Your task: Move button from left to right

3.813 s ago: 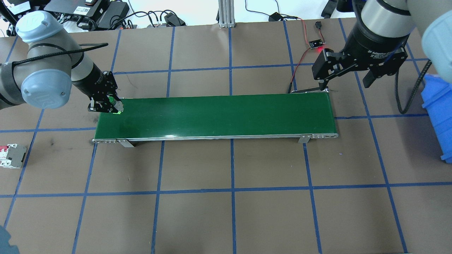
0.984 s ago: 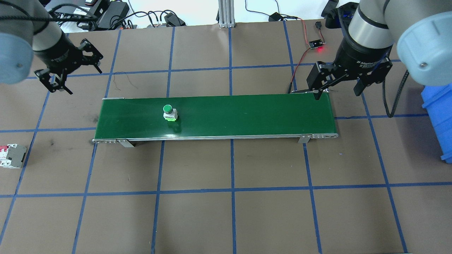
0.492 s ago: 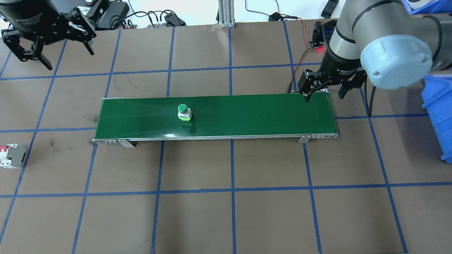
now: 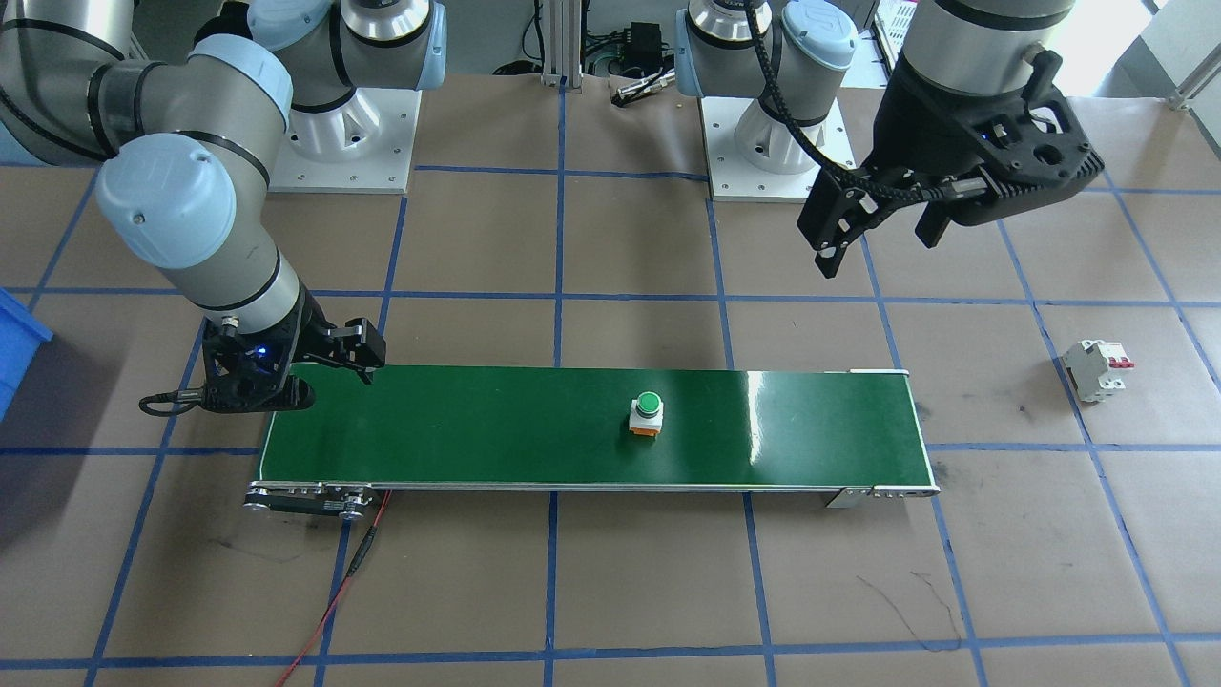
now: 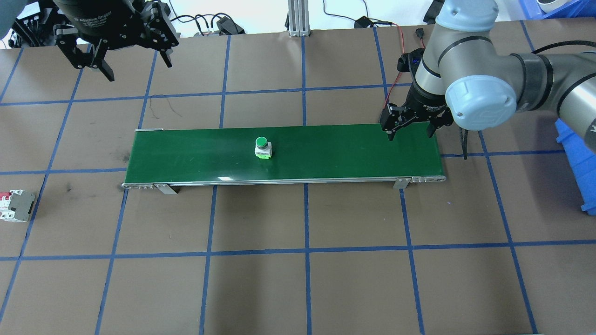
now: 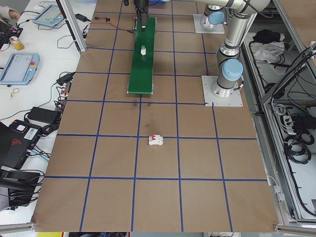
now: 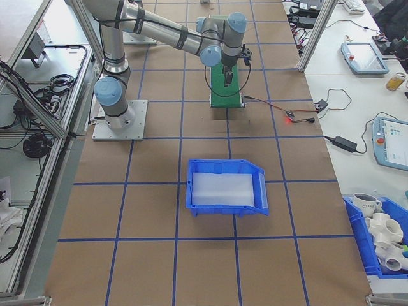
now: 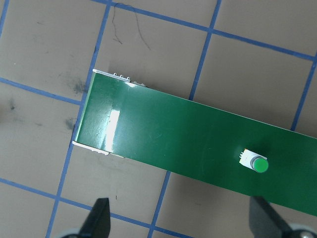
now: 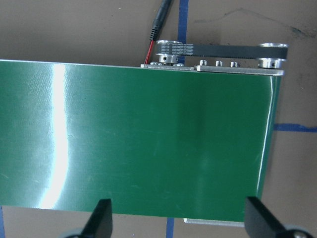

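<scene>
The button (image 5: 262, 148) has a green cap on a white body with an orange base (image 4: 648, 416). It stands upright near the middle of the green conveyor belt (image 5: 326, 153), held by nothing. My left gripper (image 5: 139, 65) hangs open high over the table's far left corner. Its wrist view looks down on the button (image 8: 254, 161) and the belt's left end. My right gripper (image 5: 409, 135) is open and low over the belt's right end, with only bare belt (image 9: 148, 139) between its fingers.
A white circuit breaker (image 5: 16, 205) with red toggles lies at the table's left edge. A blue bin (image 5: 579, 153) stands at the right edge. A red and black wire (image 5: 396, 79) runs from the belt's far right corner to a small lit board.
The left gripper let go of the button at the belt's left end and rose away to the far left. The button has travelled right along the belt. The right gripper came down over the belt's right end.
</scene>
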Available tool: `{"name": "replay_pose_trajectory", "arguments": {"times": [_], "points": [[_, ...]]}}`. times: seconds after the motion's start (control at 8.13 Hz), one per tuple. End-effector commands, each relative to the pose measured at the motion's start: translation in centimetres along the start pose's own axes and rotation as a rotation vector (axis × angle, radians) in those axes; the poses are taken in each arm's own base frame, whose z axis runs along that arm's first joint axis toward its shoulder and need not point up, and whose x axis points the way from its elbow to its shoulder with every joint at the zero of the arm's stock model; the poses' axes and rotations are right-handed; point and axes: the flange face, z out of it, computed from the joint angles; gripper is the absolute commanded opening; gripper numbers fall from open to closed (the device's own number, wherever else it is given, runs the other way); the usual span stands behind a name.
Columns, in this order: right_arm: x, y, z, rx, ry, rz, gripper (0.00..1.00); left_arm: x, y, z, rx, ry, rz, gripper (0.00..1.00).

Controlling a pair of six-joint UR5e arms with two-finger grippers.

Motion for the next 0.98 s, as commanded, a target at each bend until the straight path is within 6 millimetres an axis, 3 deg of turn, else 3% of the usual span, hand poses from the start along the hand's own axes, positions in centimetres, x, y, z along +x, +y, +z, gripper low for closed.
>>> {"name": "replay_pose_trajectory", "arguments": {"times": [0.0, 0.25, 0.49, 0.86], "points": [[0.3, -0.9, 1.6, -0.006, -0.009, 0.005, 0.94, 0.8, 1.7, -1.9, 0.042, 0.016, 0.046, 1.0], [1.1, -1.1, 1.1, 0.002, -0.189, 0.079, 0.95, 0.2, 2.6, -3.2, 0.065, 0.024, 0.038, 1.0], [4.2, -1.5, 0.7, 0.004, -0.346, 0.126, 0.96, 0.3, 2.6, -3.0, 0.06, 0.022, 0.04, 1.0], [4.3, -1.1, 1.0, -0.001, -0.35, 0.095, 0.96, 0.3, 2.6, -2.9, 0.058, 0.021, 0.042, 1.0]]}}
